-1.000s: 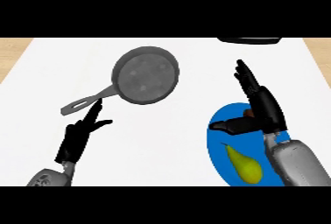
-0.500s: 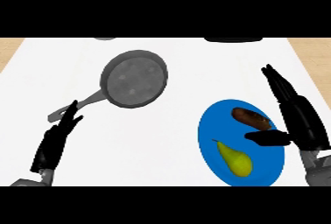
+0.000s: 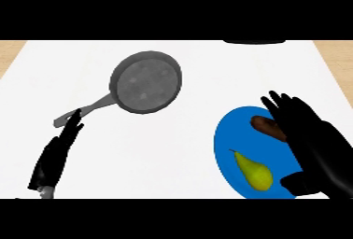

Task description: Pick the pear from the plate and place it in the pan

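Note:
A yellow-green pear (image 3: 253,171) lies on the blue plate (image 3: 228,140) at the lower right, stem pointing up-left. My right hand (image 3: 314,142) hovers open over the plate's right side, fingers straight and pointing away from me, just right of the pear and not touching it. The grey pan (image 3: 146,82) sits at the upper middle of the white counter, its handle (image 3: 82,111) reaching down-left. My left hand (image 3: 59,154) rests open at the lower left, fingertips near the end of the handle.
A brown oval food item (image 3: 268,128) lies on the plate above the pear, partly hidden by my right hand. A dark object (image 3: 254,41) sits at the counter's far edge. Wooden floor shows past both sides of the counter.
My right hand has moved down and left over the plate, closer to the pear. The left hand has stayed low at the left, still open.

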Tool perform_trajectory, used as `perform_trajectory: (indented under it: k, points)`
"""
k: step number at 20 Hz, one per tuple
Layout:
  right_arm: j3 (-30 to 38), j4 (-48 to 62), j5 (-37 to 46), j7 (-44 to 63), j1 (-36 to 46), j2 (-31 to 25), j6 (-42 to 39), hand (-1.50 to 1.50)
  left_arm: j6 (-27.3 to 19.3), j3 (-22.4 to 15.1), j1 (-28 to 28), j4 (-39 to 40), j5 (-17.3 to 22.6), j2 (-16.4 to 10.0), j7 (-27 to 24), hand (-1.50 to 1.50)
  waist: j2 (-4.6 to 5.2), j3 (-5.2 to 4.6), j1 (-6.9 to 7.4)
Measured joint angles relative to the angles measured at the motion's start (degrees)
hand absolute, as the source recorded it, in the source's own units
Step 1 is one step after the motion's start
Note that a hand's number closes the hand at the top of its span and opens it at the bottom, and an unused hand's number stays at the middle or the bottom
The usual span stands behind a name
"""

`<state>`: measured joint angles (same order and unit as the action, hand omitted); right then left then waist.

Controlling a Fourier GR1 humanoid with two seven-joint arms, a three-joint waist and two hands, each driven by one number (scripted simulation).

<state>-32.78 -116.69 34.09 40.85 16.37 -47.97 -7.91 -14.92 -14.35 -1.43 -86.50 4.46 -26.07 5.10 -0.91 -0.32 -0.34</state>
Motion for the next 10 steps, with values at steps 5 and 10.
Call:
perform_trajectory:
  k: [5,10]
  points:
    - [-6.9,-3.2,-1.4,12.9,5.8,7.2,-12.8,-1.5,0.4,-0.2,-0.1,-1.2,-0.6,0.2,0.2,0.0,0.54,0.07,1.02]
    - [-11.6,0.5,-1.2,18.7,10.4,16.6,-16.8,-1.5,0.9,0.2,-0.1,-2.5,-0.7,0.0,1.3,0.0,0.67,0.11,1.34]
